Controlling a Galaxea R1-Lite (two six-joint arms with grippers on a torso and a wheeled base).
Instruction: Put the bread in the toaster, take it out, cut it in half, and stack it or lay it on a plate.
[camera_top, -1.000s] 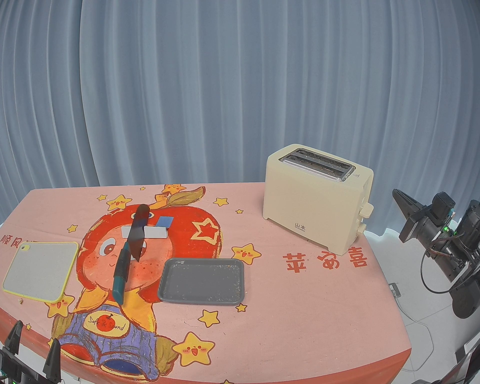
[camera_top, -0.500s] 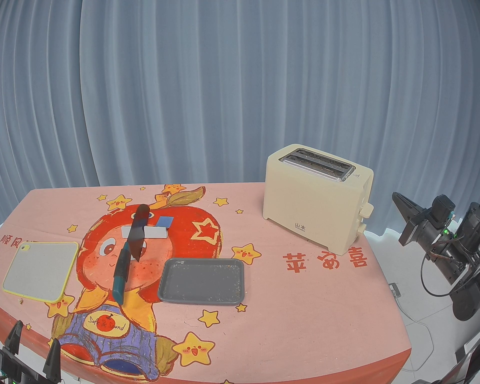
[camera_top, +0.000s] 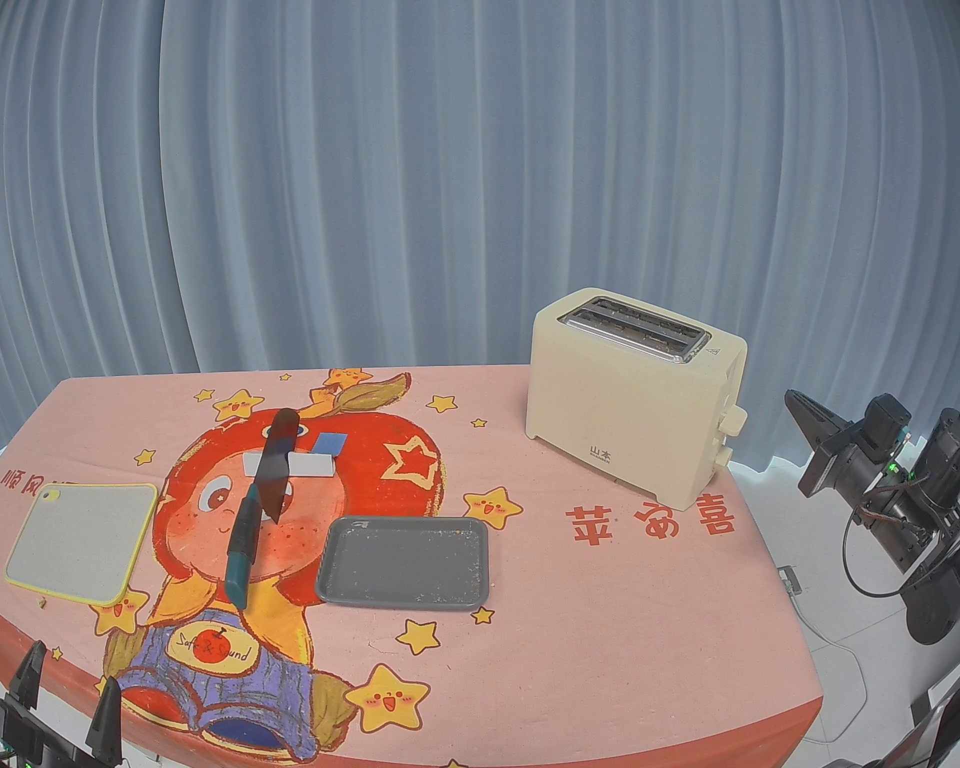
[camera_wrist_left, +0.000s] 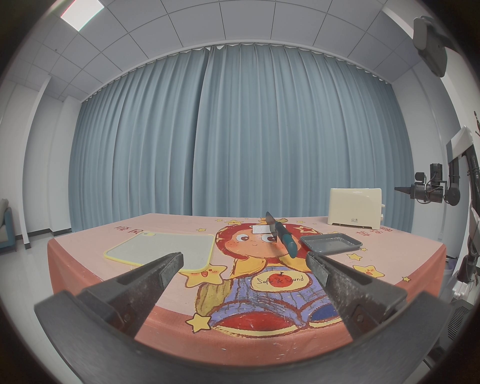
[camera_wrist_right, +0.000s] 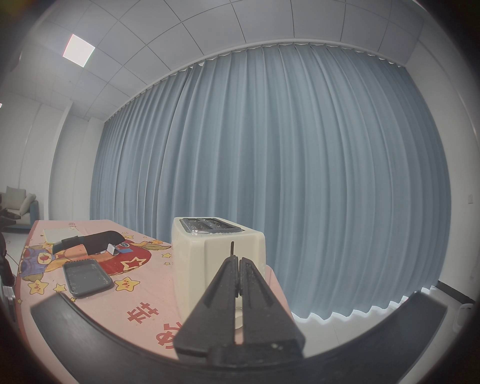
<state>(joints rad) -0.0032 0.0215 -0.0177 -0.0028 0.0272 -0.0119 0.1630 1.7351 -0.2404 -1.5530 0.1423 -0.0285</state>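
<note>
Wide strip of bare tablecloth (camera_top: 600, 600) between the grey tray (camera_top: 404, 562) and the toaster (camera_top: 635, 395); I read that as the open lane. Toaster stands at the far right corner, slots facing up, curtain (camera_top: 400, 180) behind. Left of the tray, the knife (camera_top: 258, 505), propped on a white block (camera_top: 310, 464), narrows the gap to the cutting board (camera_top: 80, 540). My right gripper (camera_top: 792, 398), closed, hangs off the table's right edge beside the toaster.

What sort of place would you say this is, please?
Most likely a lab or studio staged as a kitchen: a toaster, knife and tray sit on a cloth-covered table, with a wall-wide curtain behind and an office-style tiled ceiling above.
</note>
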